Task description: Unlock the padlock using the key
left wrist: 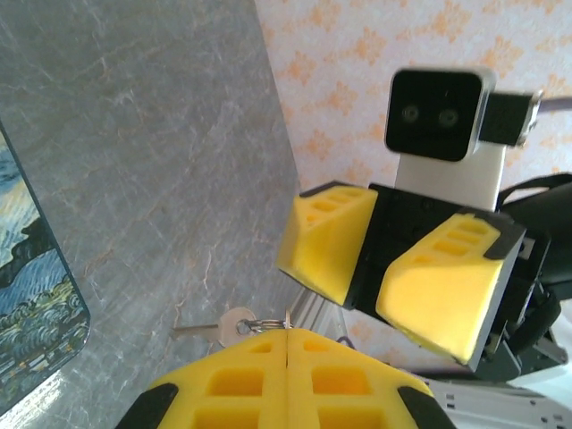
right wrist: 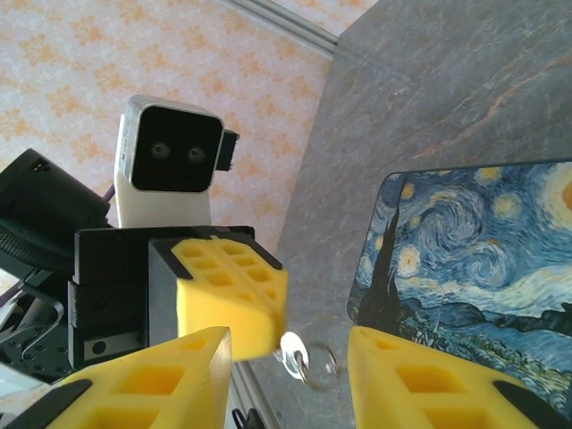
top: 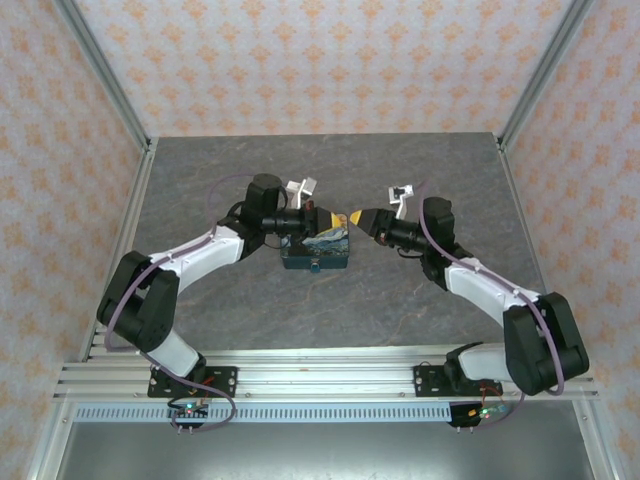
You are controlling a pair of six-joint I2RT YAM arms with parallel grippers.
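Nearest, the painted box [top: 315, 250] sat around the middle of the worktop [top: 200, 200]. Just beyond it, the left claw [left wrist: 286, 344] was pinched together on the key ring [left wrist: 261, 323]. The key [left wrist: 231, 323] dangled short of the right claw's [right wrist: 288, 362] parted fingers, clear of both.

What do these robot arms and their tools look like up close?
The left arm and right arm have white and black shells with purple cables looped alongside. The left tool and right tool carry chunky yellow fingers with moulded recesses on black mounts.
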